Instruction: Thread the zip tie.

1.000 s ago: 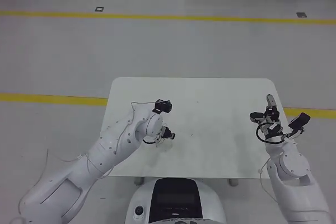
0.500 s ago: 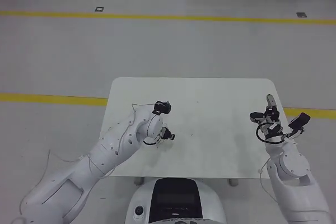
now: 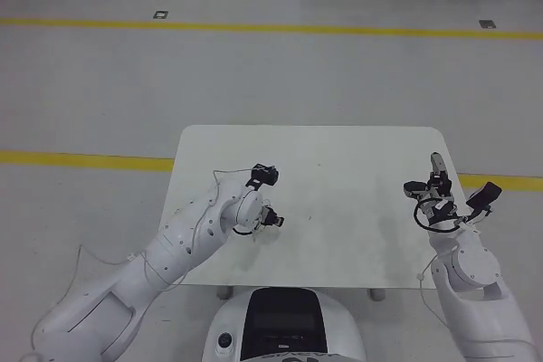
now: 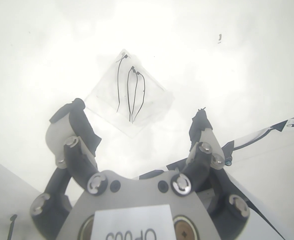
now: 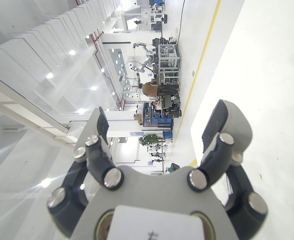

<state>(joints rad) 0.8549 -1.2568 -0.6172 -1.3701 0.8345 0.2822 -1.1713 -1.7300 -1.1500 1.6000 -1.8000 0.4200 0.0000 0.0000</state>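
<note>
The left gripper (image 4: 138,108), fingers spread wide and empty, hangs above a clear square plastic bag holding a few thin black zip ties (image 4: 128,91) on the white table (image 3: 344,181), its base label (image 4: 131,222) partly cut off, while the right gripper (image 5: 160,109), likewise spread and empty, sits by the table's right edge.

White glossy arms (image 3: 190,240), thin cables; left end effector (image 4: 139,111): grey plate, silver screws, black links, black-taped fingertips (image 4: 202,123).
</note>
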